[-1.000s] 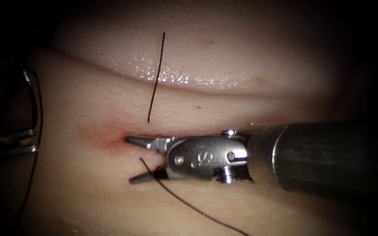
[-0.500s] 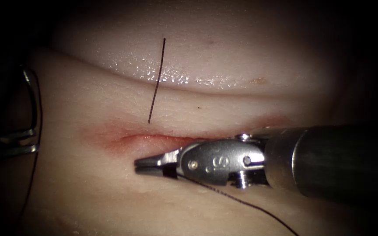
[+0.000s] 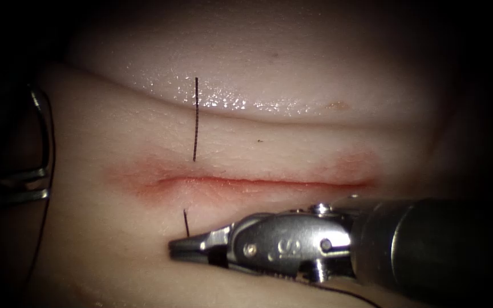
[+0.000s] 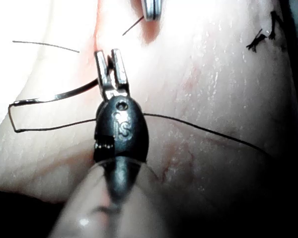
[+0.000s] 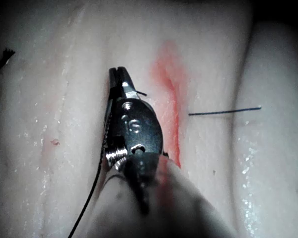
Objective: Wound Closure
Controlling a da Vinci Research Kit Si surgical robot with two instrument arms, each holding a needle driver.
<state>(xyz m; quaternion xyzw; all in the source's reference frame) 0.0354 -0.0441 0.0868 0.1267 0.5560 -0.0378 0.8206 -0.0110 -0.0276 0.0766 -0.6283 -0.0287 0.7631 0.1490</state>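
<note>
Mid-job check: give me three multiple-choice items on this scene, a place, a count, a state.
1. The needle is: A in the tissue; B in the left tool; C lying loose.
2. Thread ends standing by the cut: A none; B two; C five.
3. Right tool jaws: A wide open; B shut on thread; C shut on tissue.
Key: B, left tool grips needle near one end; B, one thread end above the cut, a stub below; B, right tool shut, thread trailing along it.
</note>
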